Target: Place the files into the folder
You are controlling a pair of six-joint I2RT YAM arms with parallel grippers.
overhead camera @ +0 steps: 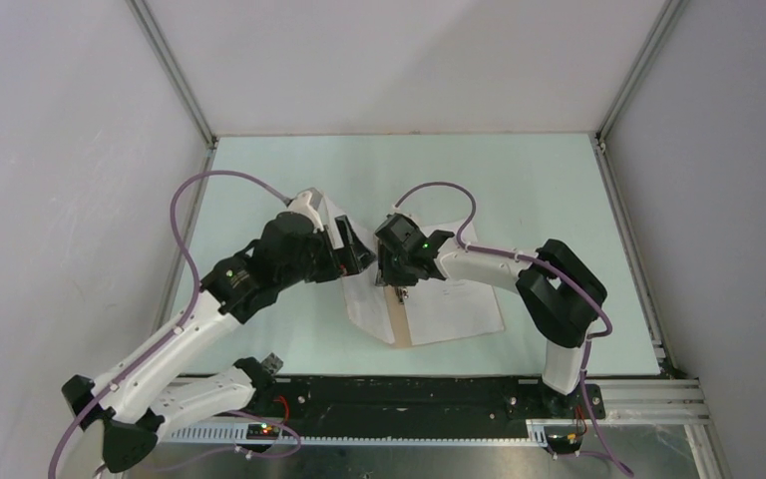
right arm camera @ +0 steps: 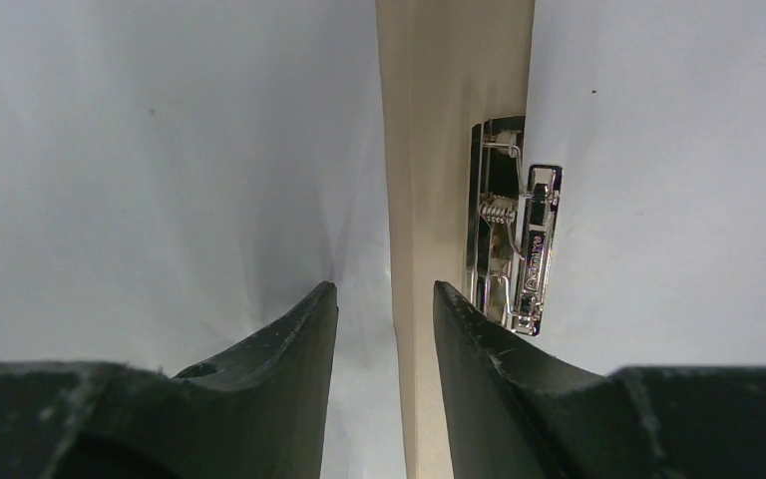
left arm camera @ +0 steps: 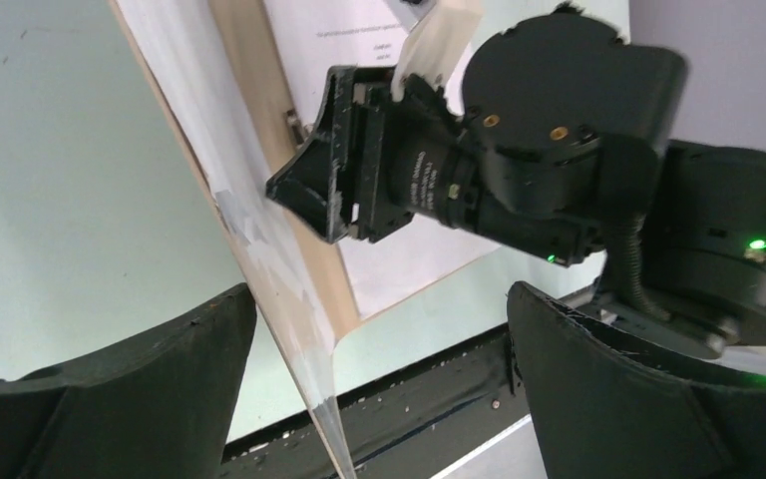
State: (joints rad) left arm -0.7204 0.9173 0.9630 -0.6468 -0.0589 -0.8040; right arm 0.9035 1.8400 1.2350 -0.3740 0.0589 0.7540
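The tan folder (overhead camera: 400,327) lies open mid-table. Its left flap (left arm camera: 259,110) is tilted up, and a blank white sheet (left arm camera: 190,110) lies against it. A printed sheet (overhead camera: 459,304) rests flat on the right half. My left gripper (overhead camera: 359,254) is wide open around the raised flap's edge, and its left finger touches the flap. My right gripper (overhead camera: 399,289) points down at the spine (right arm camera: 449,120). It is open, with nothing between the jaws. The metal clip (right arm camera: 514,239) sits just beside its right finger.
The pale green table (overhead camera: 519,180) is walled in by white panels and metal posts. A black rail (overhead camera: 409,394) with the arm bases runs along the near edge, close below the folder's front corner.
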